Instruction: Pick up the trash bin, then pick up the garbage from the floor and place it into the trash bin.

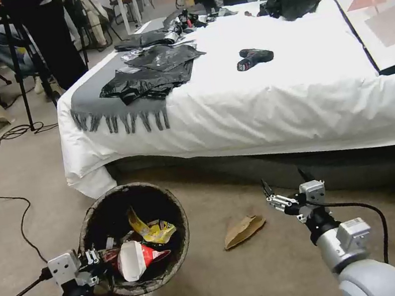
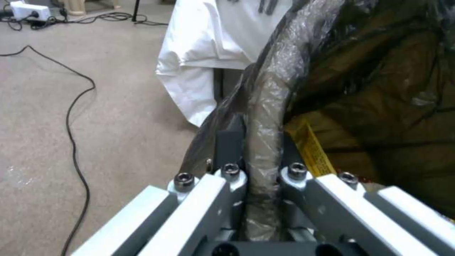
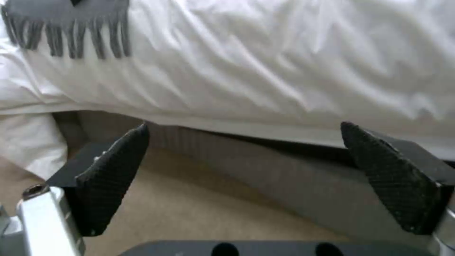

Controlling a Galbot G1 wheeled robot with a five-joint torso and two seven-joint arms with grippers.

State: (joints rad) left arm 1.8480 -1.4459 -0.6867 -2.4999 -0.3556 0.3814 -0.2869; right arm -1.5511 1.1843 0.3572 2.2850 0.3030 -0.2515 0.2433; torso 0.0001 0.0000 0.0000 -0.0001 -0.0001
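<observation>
Left gripper [image 1: 95,260] is clamping the trash bin's [image 1: 179,221] rim, right gripper [image 1: 286,193] is hanging open over the carpet.

The bin is tilting toward the camera at the robot's left, its dark liner pinched between the left fingers [image 2: 231,142], and inside it a yellow wrapper [image 1: 153,230] and a red-and-white carton [image 1: 134,259] are lying together. A brown paper bag [image 1: 242,229] is lying on the carpet [image 1: 221,290] between the bin and the right gripper, apart from both. The right pads [image 3: 111,174] are standing wide apart, holding nothing, pointing at the bed [image 1: 300,95] and its white sheet.
</observation>
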